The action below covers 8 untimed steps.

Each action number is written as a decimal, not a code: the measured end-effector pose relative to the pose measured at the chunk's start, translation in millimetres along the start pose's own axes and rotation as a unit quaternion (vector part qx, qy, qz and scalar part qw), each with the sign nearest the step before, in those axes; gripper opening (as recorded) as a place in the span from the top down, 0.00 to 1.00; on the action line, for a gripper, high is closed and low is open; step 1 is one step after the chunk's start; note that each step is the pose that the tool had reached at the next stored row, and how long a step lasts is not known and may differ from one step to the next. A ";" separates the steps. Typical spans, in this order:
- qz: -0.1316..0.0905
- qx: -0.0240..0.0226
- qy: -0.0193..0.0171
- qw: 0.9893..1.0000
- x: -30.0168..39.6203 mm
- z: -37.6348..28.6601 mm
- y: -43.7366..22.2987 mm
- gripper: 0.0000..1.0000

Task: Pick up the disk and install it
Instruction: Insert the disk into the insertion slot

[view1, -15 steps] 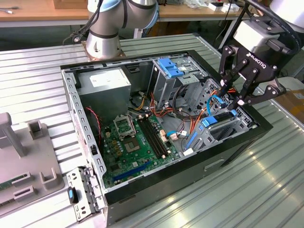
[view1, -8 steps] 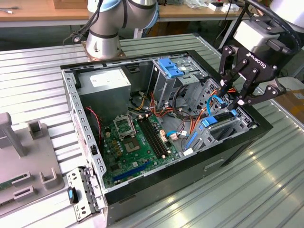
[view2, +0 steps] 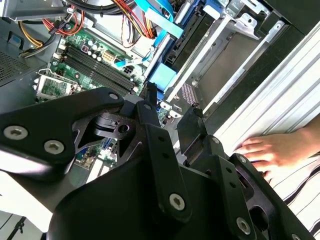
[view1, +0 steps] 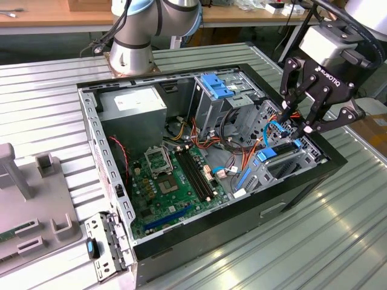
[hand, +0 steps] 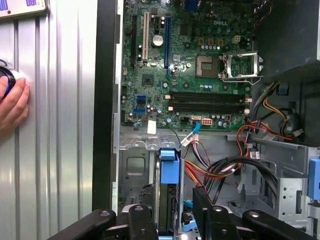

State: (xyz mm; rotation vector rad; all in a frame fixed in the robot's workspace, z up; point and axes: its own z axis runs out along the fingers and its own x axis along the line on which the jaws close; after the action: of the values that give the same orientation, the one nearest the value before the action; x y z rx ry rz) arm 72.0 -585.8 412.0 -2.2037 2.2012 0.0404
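The table [view1: 338, 241] is ribbed bare metal with a soft sheen, brightest at the lower right of the exterior view. The computer case [view1: 242, 220] is matt black outside; inside it's dull grey sheet metal. The motherboard [view1: 169, 187] looks glossy green. The gripper [view1: 295, 125] is matt black. The disk [hand: 168, 210] has a dark metal face and a smooth blue plastic bracket. At the exterior view's upper left is a pale wooden bench [view1: 48, 15] — beside it, the arm's base [view1: 130, 54] in satiny silver metal.
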 end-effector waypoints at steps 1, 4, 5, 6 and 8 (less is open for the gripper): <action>0.000 0.000 0.000 1.000 0.1 0.7 0.0 0.56; 0.000 0.000 0.000 1.000 0.1 9.3 -0.1 0.56; 0.000 0.000 0.000 1.000 -0.3 9.5 -0.2 0.56; 0.000 0.000 0.000 1.000 -0.3 9.5 -0.2 0.56; 0.000 0.000 0.000 1.000 -0.4 9.6 -0.1 0.56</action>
State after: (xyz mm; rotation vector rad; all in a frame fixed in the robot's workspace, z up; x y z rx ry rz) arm 72.1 -585.0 402.4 -2.2037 2.2011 0.0403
